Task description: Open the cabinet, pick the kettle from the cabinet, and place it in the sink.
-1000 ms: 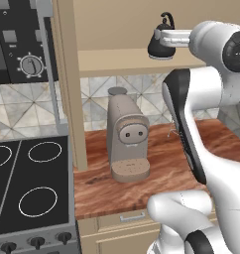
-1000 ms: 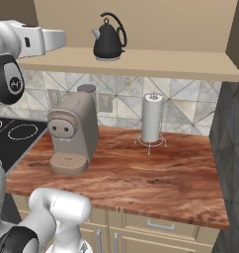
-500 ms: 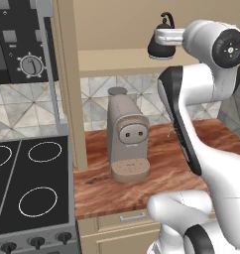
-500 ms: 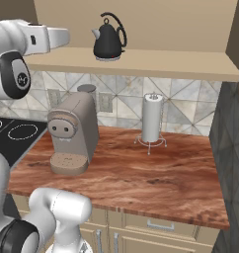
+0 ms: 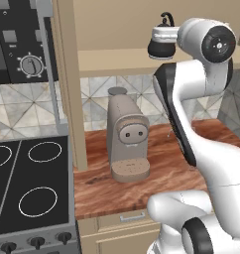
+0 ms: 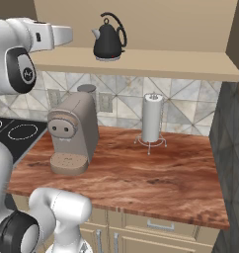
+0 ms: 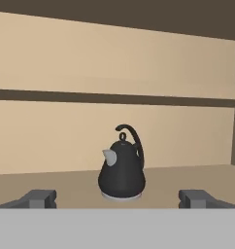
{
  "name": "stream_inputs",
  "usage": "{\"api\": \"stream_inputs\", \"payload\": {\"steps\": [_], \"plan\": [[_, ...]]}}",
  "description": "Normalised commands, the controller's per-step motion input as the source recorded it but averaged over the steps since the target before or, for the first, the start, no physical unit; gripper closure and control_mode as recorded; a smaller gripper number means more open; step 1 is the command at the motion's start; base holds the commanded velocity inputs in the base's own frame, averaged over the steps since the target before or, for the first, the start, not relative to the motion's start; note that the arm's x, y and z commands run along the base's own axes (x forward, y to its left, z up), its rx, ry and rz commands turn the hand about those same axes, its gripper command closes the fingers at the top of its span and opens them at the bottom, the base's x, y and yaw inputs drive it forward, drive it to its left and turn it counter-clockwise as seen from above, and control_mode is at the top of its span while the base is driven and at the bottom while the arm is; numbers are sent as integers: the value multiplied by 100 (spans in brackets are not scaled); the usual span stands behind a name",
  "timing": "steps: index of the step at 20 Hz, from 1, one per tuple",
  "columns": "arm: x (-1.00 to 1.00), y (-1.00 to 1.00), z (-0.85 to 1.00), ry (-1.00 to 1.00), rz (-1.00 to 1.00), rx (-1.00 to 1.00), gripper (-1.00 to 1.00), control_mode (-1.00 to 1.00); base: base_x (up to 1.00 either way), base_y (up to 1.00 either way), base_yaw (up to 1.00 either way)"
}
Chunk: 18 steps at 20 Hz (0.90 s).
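The cabinet stands open, and its tan shelf point(image 6: 166, 64) point(image 5: 112, 62) carries the black kettle point(image 6: 109, 42) point(image 7: 122, 172), upright, spout to the left in the hand view. In the left base view my white hand covers only part of the kettle point(image 5: 159, 48). My gripper point(image 7: 118, 199) is open and empty, level with the shelf. It points straight at the kettle, a short way in front of it, with one fingertip point(image 7: 39, 198) on each side of the picture. From the right base view the hand point(image 6: 57, 35) is left of the kettle and apart from it. The sink is out of view.
A taupe coffee machine point(image 5: 126, 144) point(image 6: 72, 133) stands on the reddish wood counter point(image 6: 141, 178) below the shelf. A paper towel holder point(image 6: 152, 118) sits further right by the tiled wall. The black stovetop point(image 5: 28, 188) lies to the left, with a dark wall at the far right.
My hand has edged a little closer to the kettle along the shelf, jaws still wide. The kettle has stayed put.
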Motion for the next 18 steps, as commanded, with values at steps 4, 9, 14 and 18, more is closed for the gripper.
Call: {"api": "stream_inputs", "payload": {"steps": [4, 9, 14, 18], "plan": [[21, 1, -4, 0, -4, 0, -100, -100, 0, 0, 0], [18, 4, -7, 0, -4, 0, -100, -100, 0, 0, 0], [22, 3, -4, 0, -3, 0, -100, -100, 0, 0, 0], [21, 0, 0, 0, -2, 0, -100, -100, 0, 0, 0]]}}
